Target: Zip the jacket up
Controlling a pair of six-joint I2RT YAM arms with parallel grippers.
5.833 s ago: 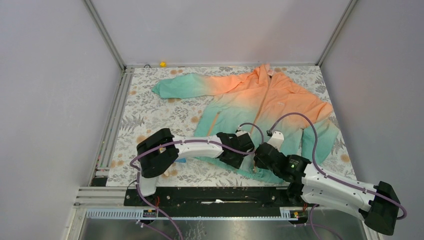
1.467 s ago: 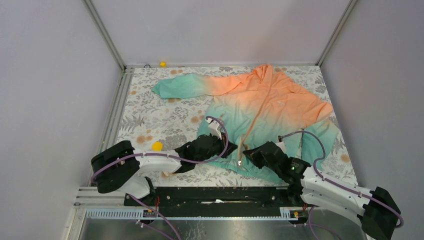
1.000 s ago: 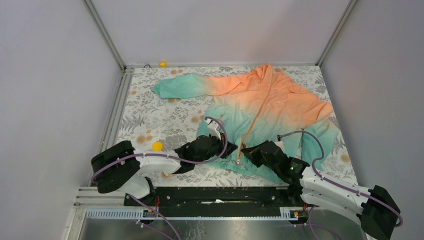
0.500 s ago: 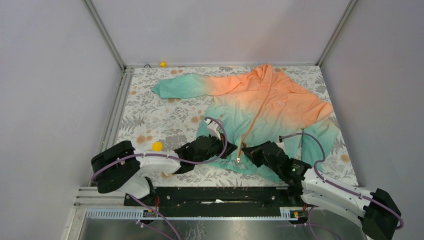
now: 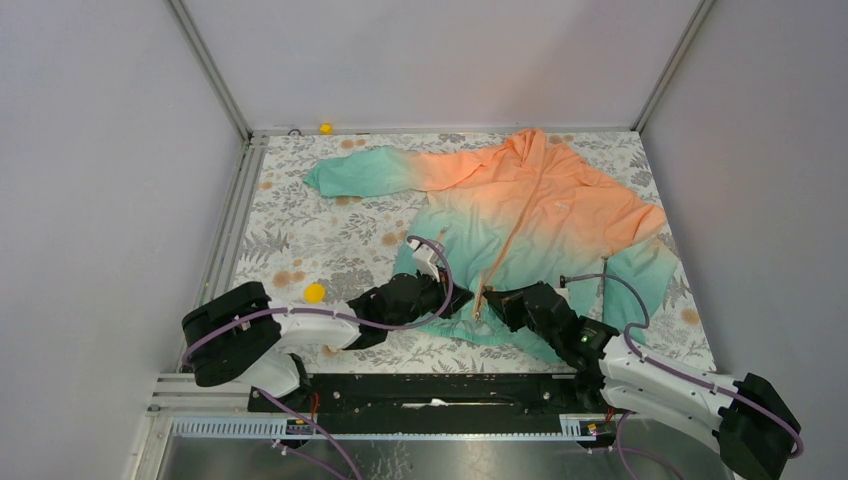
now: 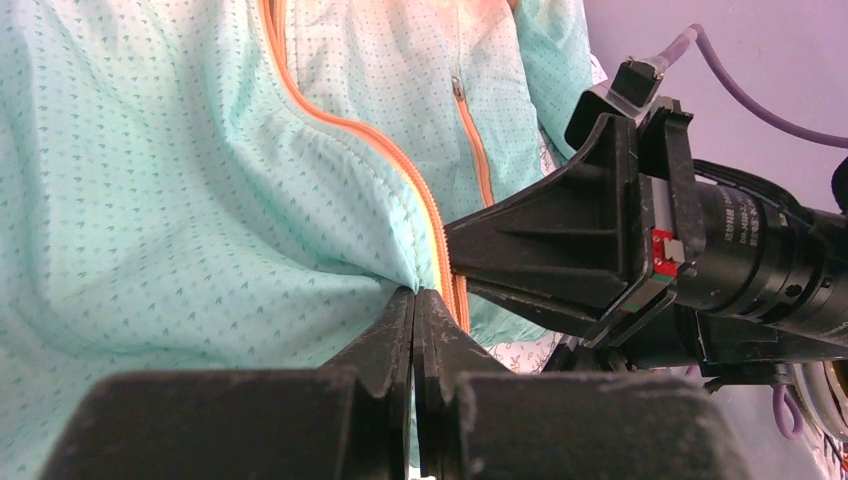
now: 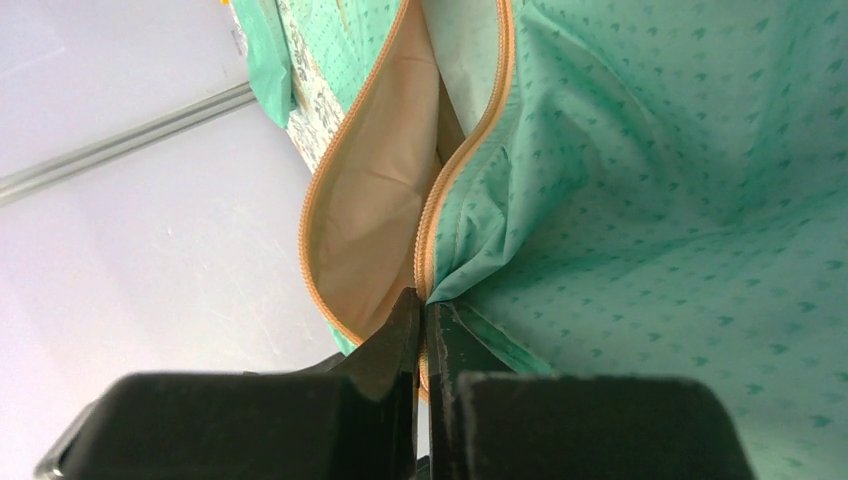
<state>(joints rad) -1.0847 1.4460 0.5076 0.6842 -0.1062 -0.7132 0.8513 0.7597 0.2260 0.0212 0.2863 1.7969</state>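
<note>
Thin, soft, likely slippery jacket (image 5: 530,200) lies flat on table (image 5: 300,215), hem near, hood far; best held by the stiffer zipper (image 6: 432,225) tape, where left gripper (image 6: 414,296) and right gripper (image 7: 422,298) are pinched onto opposite hem edges, slider possibly hidden.

Plain grey walls (image 5: 430,60), floral table cover (image 5: 300,230), aluminium corner posts (image 5: 208,68)
</note>
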